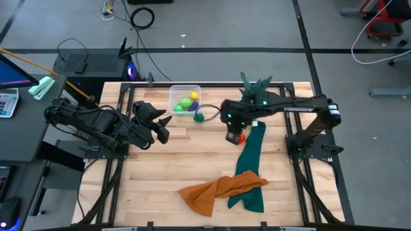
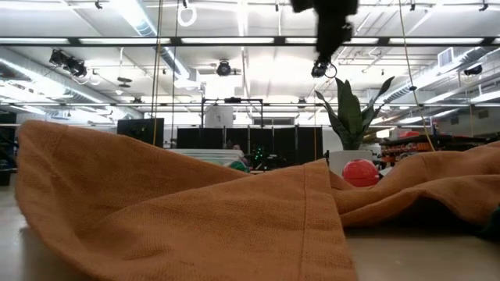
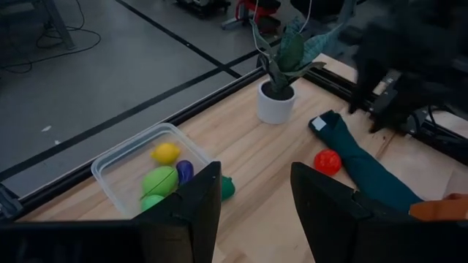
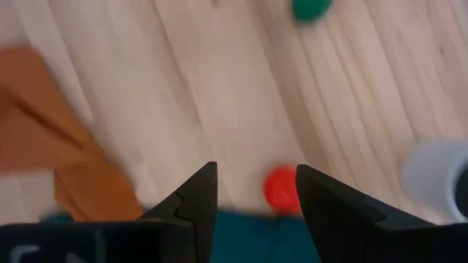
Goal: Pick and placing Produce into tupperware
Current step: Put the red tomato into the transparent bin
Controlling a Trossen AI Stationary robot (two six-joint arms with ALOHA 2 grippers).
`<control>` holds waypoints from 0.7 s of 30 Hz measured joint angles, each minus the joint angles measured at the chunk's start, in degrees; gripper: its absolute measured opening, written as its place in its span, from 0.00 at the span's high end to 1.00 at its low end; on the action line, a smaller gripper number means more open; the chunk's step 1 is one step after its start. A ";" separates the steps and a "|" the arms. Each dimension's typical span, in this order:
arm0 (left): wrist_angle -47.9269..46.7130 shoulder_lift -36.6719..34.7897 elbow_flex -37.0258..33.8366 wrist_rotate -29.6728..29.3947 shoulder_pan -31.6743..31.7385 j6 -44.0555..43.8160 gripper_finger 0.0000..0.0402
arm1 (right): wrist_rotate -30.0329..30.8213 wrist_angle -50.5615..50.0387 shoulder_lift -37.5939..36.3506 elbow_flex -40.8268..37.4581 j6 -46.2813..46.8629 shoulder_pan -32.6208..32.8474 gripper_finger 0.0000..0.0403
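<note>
The clear tupperware [image 1: 185, 99] stands at the far middle of the table. In it lie the yellow [image 3: 166, 153], purple [image 3: 184, 170] and two light green pieces [image 3: 159, 180]. The dark green piece [image 1: 200, 117] lies on the table just outside its near right corner. The red piece [image 1: 241, 136] lies on the table beside the teal cloth [image 1: 249, 160]. My right gripper [image 4: 256, 175] is open and hangs above the red piece [image 4: 280, 186], well clear of the table in the low view [image 2: 324, 31]. My left gripper [image 1: 162, 127] is open and empty, to the left of the tupperware [image 3: 150, 179].
A spiky plant in a white pot [image 3: 276, 102] stands at the far right, behind the red piece. An orange cloth [image 1: 215, 189] lies at the near middle, overlapping the teal cloth's near end. Bare wood shows between the two grippers.
</note>
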 joint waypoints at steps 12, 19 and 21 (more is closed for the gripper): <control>-0.05 0.01 0.00 0.59 0.00 -1.50 0.57 | 5.68 -2.10 -9.29 -12.77 15.28 6.18 0.63; -0.07 0.02 0.00 0.61 -0.02 -1.50 0.57 | 7.56 13.59 -12.65 -29.17 25.54 8.58 0.63; -0.07 0.02 0.00 0.63 -0.02 -1.50 0.57 | 9.45 15.59 -12.09 -31.62 26.58 9.24 0.61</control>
